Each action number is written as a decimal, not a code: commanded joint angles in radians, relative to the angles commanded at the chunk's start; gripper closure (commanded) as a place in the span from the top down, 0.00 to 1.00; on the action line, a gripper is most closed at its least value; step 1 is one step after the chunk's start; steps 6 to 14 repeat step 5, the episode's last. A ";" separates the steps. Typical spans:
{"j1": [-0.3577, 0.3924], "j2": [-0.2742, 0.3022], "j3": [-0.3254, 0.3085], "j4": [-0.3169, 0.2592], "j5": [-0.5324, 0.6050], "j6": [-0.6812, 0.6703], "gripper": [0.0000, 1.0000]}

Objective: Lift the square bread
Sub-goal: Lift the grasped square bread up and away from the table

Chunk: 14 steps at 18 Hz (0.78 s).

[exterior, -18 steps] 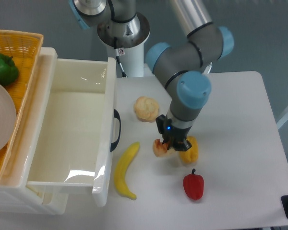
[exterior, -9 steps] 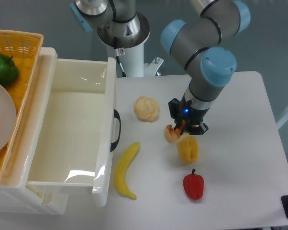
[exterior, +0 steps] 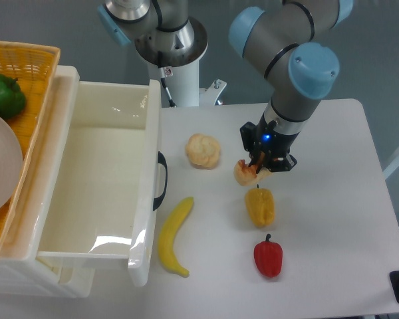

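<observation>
My gripper [exterior: 258, 167] is shut on the square bread [exterior: 245, 173], a small orange-red and tan toast slice. The bread hangs tilted from the fingertips, lifted off the white table [exterior: 332, 199]. It sits just above the yellow pepper [exterior: 260, 207] and to the right of the round pale bun [exterior: 203, 151]. The gripper's fingers are mostly hidden under the arm's wrist.
A banana [exterior: 172, 236] lies by the open white drawer [exterior: 93, 179]. A red pepper [exterior: 268, 257] lies near the front. A wicker basket [exterior: 26, 63] at the far left holds a green pepper [exterior: 2, 95] and a plate [exterior: 0, 159]. The arm's base [exterior: 171, 46] stands at the back.
The gripper has risen and moved up and to the right with the bread in it, from beside the yellow pepper's left to above it. Everything else has stayed put.
</observation>
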 joint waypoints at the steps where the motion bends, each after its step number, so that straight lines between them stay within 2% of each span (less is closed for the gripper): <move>1: 0.000 0.005 0.000 -0.002 0.000 0.000 0.24; 14: 0.012 0.012 0.002 -0.005 -0.003 0.000 0.24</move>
